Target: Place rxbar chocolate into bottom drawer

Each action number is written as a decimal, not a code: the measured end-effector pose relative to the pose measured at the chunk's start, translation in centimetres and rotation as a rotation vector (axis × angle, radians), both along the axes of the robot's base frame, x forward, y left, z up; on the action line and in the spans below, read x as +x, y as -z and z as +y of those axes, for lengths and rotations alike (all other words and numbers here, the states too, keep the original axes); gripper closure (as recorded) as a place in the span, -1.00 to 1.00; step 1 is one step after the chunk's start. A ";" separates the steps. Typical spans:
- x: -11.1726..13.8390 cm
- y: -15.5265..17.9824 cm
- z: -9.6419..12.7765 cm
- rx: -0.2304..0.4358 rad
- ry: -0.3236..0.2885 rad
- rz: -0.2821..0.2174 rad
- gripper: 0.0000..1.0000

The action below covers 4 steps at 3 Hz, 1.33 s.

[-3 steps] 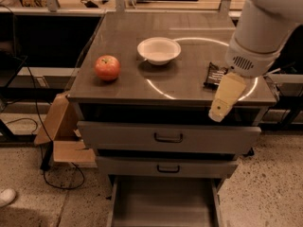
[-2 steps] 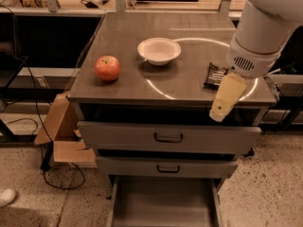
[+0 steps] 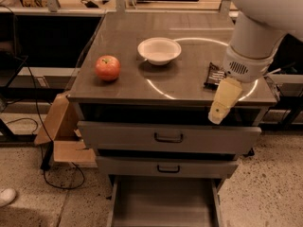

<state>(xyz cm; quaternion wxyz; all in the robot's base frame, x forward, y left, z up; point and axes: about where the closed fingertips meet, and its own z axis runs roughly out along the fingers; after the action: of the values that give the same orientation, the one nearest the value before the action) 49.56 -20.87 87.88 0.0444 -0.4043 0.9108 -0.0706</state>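
The rxbar chocolate, a black wrapper with white lines, lies on the right side of the cabinet top, partly hidden by my arm. My gripper hangs at the front right edge of the top, just in front of and beside the bar, its cream tip pointing down over the top drawer. The bottom drawer is pulled out below, its grey inside bare.
A red apple sits at the left of the top and a white bowl in the middle. Two upper drawers are closed. A cardboard box and cables lie on the floor at left.
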 end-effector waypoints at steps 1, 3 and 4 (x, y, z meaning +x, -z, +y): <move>0.3 0.4 -1.7 -0.028 0.133 0.023 -1.00; 1.2 0.4 -0.8 0.000 0.154 0.031 -1.00; 3.8 0.6 -1.0 0.020 0.227 0.025 -1.00</move>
<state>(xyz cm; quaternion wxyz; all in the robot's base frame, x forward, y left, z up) 53.35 -21.87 87.27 0.0287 -0.2991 0.9519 -0.0608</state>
